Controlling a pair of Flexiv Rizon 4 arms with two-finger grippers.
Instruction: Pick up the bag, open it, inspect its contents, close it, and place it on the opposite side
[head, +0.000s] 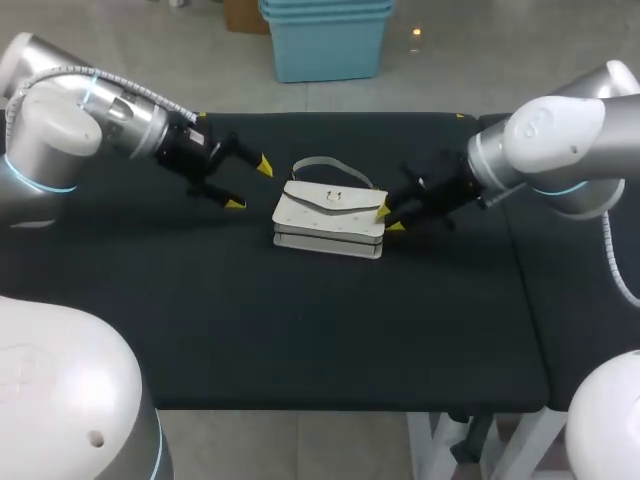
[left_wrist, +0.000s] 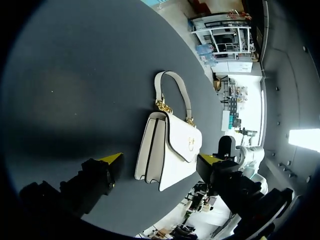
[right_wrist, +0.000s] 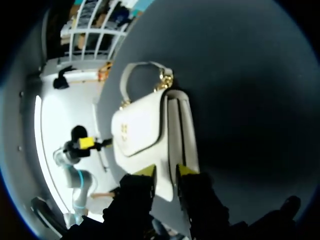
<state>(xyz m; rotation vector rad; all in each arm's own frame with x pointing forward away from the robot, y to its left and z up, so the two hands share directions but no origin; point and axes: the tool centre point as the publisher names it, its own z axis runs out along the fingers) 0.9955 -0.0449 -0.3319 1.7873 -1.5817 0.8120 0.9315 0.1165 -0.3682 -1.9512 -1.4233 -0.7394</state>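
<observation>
Head view: a white leather-look handbag (head: 330, 215) with a gold clasp lies flat near the middle of the black table (head: 300, 320). Its long axis runs side to side and its curved handle points at the far edge. My left gripper (head: 249, 185) hangs spread wide just left of the bag, holding nothing. My right gripper (head: 389, 219) sits at the bag's right end; I cannot tell whether it grips.

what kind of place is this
Probably a robotics lab bench: the left gripper and right gripper of two arms flank a white handbag on a black table.
</observation>
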